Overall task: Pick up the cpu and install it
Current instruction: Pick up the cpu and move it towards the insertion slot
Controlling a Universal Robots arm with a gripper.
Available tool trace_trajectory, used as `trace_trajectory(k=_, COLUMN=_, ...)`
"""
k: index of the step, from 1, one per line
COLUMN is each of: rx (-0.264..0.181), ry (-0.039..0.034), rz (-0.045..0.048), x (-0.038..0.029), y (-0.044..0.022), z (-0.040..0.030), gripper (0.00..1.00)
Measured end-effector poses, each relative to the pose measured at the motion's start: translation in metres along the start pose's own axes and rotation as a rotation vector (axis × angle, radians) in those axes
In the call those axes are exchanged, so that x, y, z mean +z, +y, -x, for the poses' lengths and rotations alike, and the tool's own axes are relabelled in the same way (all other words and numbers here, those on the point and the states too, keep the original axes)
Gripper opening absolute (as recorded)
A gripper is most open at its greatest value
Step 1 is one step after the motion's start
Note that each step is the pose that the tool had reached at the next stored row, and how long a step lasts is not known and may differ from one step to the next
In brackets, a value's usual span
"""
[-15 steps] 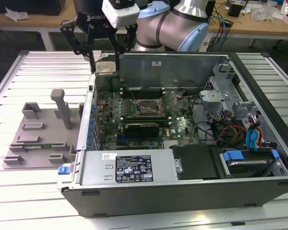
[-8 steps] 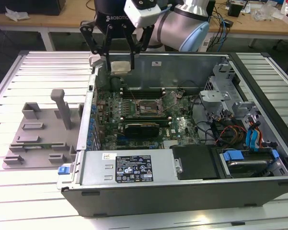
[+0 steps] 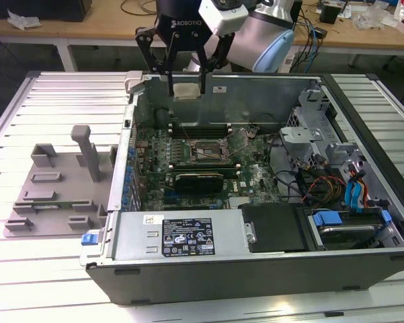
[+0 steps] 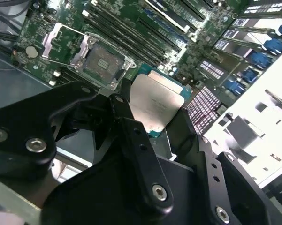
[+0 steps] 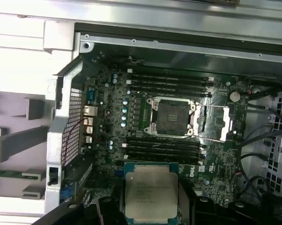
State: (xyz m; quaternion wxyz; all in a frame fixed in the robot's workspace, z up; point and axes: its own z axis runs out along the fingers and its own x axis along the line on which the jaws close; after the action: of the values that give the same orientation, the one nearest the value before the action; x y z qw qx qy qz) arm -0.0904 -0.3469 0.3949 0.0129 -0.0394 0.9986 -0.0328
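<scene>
I've got the cpu (image 5: 150, 191) hanging in the air, pinched at its edges by the gripper (image 3: 186, 93). Flat square chip, shiny silver-grey top facing up, thin greenish rim, held about level in front of the far wall of the open case (image 3: 255, 91).

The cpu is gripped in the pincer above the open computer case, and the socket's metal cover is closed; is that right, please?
Not quite: the first wrist view shows the socket's metal cover flipped open beside the bare socket. The rest holds: the cpu is gripped in the pincer above the open computer case.
</scene>
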Motion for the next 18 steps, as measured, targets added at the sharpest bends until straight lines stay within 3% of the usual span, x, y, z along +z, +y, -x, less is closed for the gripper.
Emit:
trace_trajectory(k=4, rx=0.000, ry=0.0011, rz=-0.0046, x=0.0053, y=0.0078, z=0.0130, gripper=0.55)
trace_trajectory(k=7, rx=0.000, ry=0.0018, rz=-0.0045, x=0.0149, y=0.0105, z=0.0184, gripper=0.55)
trace_trajectory(k=12, rx=0.000, ry=0.0026, rz=-0.0049, x=0.0327, y=0.0121, z=0.0209, gripper=0.55)
trace_trajectory(k=18, rx=0.000, ry=0.0027, rz=-0.0050, x=0.0452, y=0.0129, z=0.0207, gripper=0.55)
